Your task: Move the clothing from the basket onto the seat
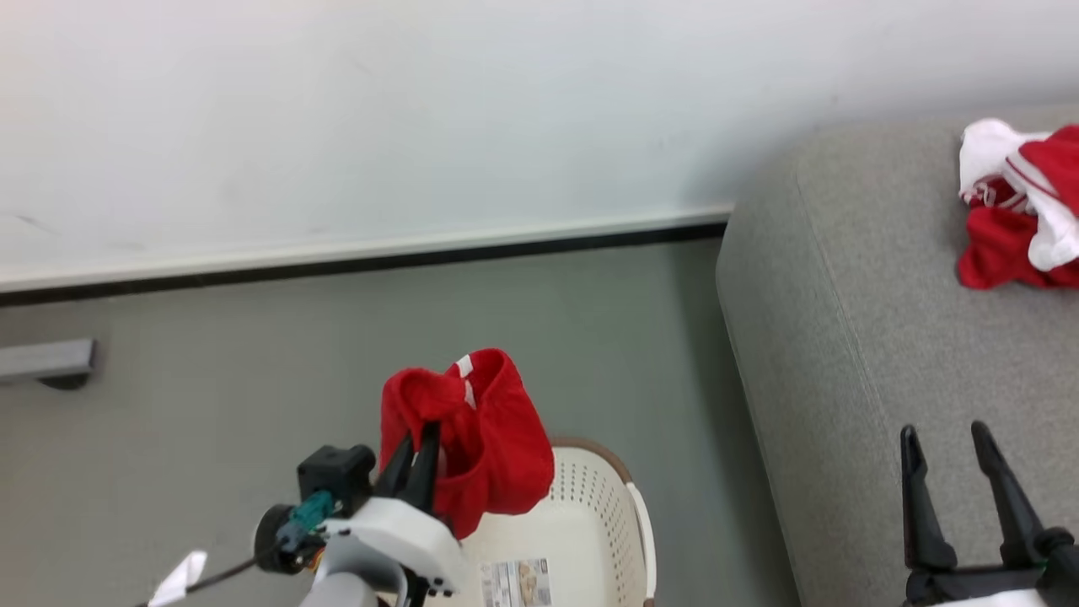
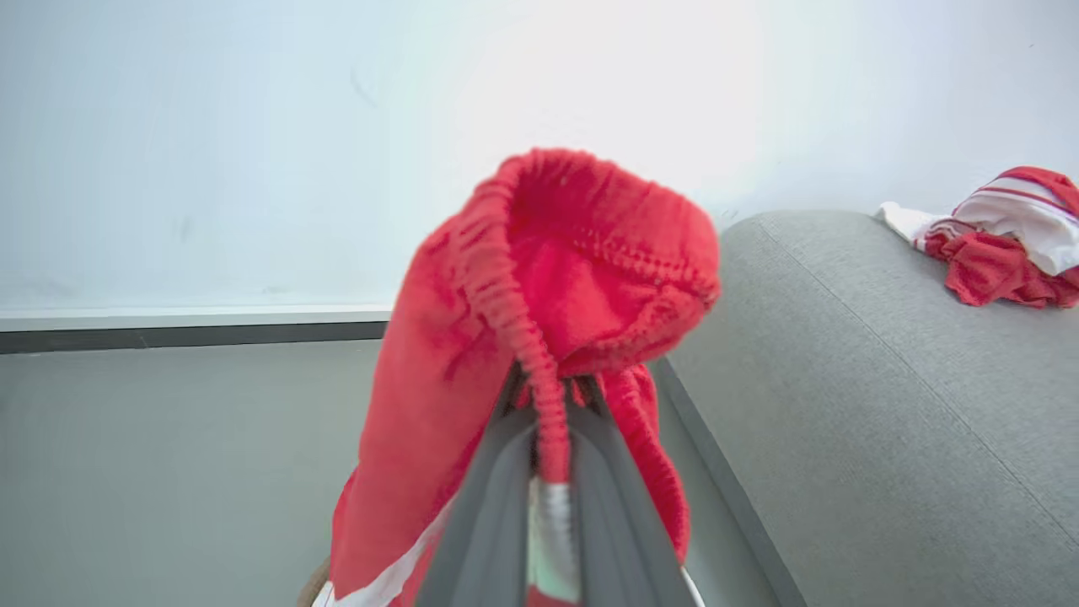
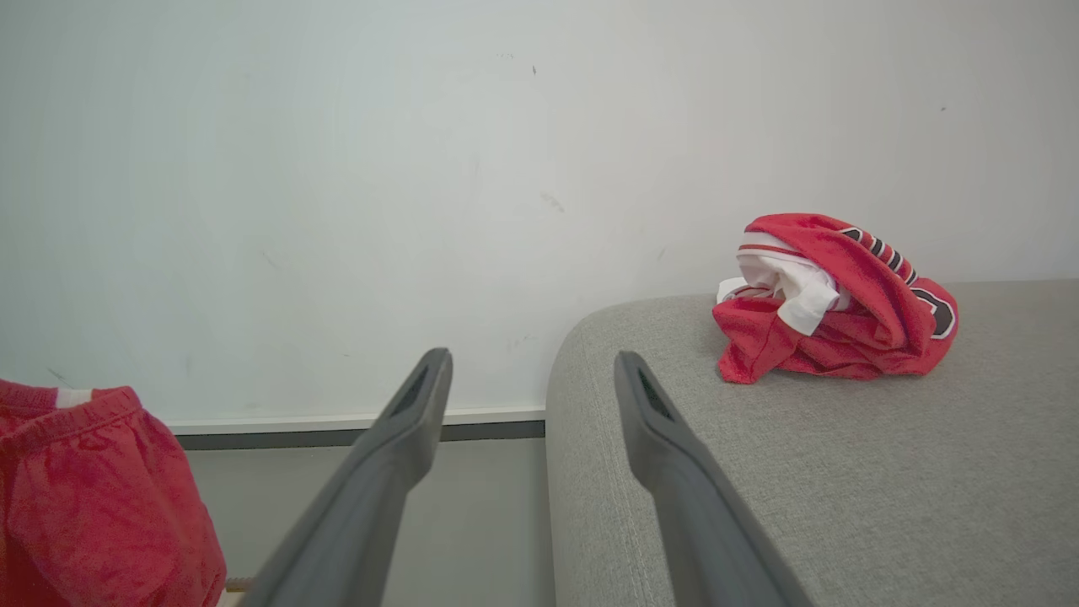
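Observation:
My left gripper [image 1: 419,445] is shut on a red garment [image 1: 480,430] with white trim and holds it up above the cream perforated basket [image 1: 590,514]. In the left wrist view the red garment [image 2: 548,295] drapes over my closed fingers [image 2: 506,506]. A second crumpled red and white garment [image 1: 1024,211] lies on the light-grey seat [image 1: 843,337] at the right, also seen as garment [image 3: 834,303] on the seat [image 3: 843,472]. My right gripper [image 1: 952,455] stands open over the seat's front part, with nothing between its fingers [image 3: 396,455].
A white wall [image 1: 421,110] with a dark skirting strip [image 1: 362,261] runs behind. Grey floor [image 1: 253,379] lies between the basket and the wall. A grey bar [image 1: 46,361] juts in at the left edge. A printed label [image 1: 516,582] lies in the basket.

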### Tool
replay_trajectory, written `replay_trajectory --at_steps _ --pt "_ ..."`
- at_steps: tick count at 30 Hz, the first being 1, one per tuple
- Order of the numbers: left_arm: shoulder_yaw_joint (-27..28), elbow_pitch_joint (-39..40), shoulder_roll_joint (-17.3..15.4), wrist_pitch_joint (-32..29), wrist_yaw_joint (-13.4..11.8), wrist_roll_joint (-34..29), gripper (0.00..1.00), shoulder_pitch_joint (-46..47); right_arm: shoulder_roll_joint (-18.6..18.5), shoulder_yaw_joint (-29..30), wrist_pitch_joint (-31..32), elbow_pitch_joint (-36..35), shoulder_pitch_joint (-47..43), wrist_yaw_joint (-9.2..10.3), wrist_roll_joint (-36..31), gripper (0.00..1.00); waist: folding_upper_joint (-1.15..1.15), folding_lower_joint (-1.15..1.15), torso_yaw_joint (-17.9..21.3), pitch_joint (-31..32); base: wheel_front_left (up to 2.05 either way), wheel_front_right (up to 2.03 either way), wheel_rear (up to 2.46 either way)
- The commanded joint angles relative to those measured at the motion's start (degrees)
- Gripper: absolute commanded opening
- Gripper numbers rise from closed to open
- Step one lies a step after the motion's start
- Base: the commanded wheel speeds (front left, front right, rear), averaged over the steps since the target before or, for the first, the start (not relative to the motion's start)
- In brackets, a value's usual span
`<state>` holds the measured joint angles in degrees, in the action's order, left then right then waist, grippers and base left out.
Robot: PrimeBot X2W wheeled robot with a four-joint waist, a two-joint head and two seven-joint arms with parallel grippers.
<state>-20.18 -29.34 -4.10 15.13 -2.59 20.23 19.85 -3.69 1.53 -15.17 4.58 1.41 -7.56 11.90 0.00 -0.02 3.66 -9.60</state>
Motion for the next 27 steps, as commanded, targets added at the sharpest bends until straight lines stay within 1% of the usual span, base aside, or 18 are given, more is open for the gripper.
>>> replay_trajectory --at_steps 1,8,14,21,27 --pt "0.3 1.7 -0.7 0.0 -0.4 -1.1 0.00 -1.8 -0.4 -0.1 0.1 0.5 -1.4 0.15 -0.7 1.00 0.00 0.02 -1.0 2.7 0.00 0.00 0.00" --pt "2.3 10.9 -3.5 0.0 -1.8 -2.3 0.00 -9.1 -1.4 -1.4 0.1 2.8 -5.7 0.14 -0.5 1.00 0.00 0.02 -2.1 9.1 0.00 0.00 0.00" --pt "4.7 16.9 -5.5 0.0 -2.3 -3.5 0.00 -13.7 -1.9 -1.9 0.1 3.8 -7.7 0.15 0.3 1.00 0.00 0.02 -2.8 11.3 0.00 0.00 0.00" --pt "6.3 18.9 -6.5 0.0 -2.3 -3.8 0.00 -16.9 -2.0 -2.6 0.0 5.1 -8.8 0.15 0.5 1.00 0.00 0.02 -2.7 13.7 0.00 0.00 0.00" --pt "6.6 19.3 -6.7 0.0 -2.2 -3.7 0.00 -17.8 -1.4 -3.5 0.1 5.8 -9.4 0.14 0.7 1.00 0.00 0.02 -2.4 14.4 0.00 0.00 0.00"
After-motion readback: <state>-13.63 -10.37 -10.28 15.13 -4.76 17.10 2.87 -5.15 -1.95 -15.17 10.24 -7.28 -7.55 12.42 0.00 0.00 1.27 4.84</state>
